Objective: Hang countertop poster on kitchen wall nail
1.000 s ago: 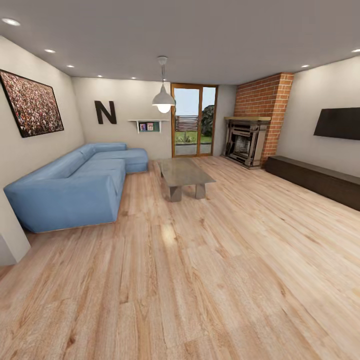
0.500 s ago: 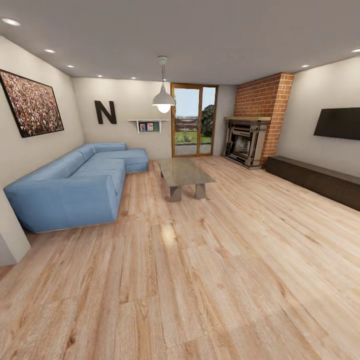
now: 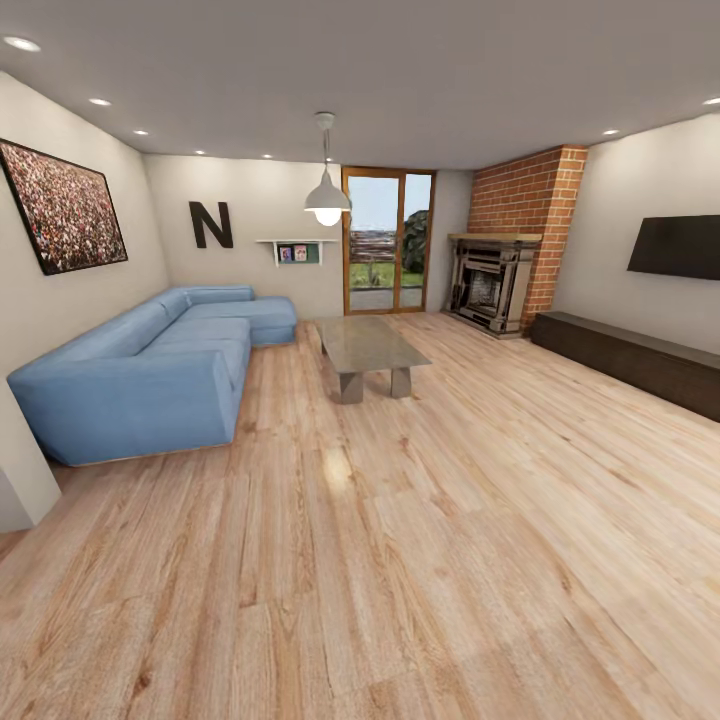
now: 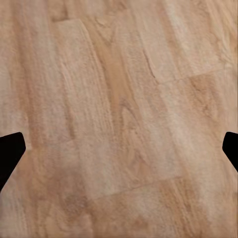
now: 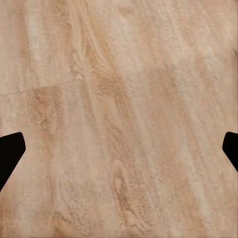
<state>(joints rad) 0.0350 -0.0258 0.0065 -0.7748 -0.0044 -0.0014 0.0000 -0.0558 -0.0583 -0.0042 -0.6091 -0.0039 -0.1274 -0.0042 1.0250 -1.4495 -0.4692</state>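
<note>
With both the left gripper [image 4: 119, 148] and right gripper [image 5: 119, 148] spread wide over bare wooden floor [image 4: 119, 99], the poster is judged light, stiff, best gripped by its frame edge.

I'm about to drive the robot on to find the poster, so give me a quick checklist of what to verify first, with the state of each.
1. Poster in sight: not ok. The wall picture is the wide crowd-pattern one, not the poster.
2. Kitchen countertop in sight: not ok; this is a living room with a blue sofa and a fireplace.
3. Left gripper free: ok, fingers wide apart over wood floor.
4. Right gripper free: ok, likewise nothing between the fingers.
5. Path ahead: ok nearby; the coffee table stands farther on.
6. Wall nail: cannot tell from here.
</note>
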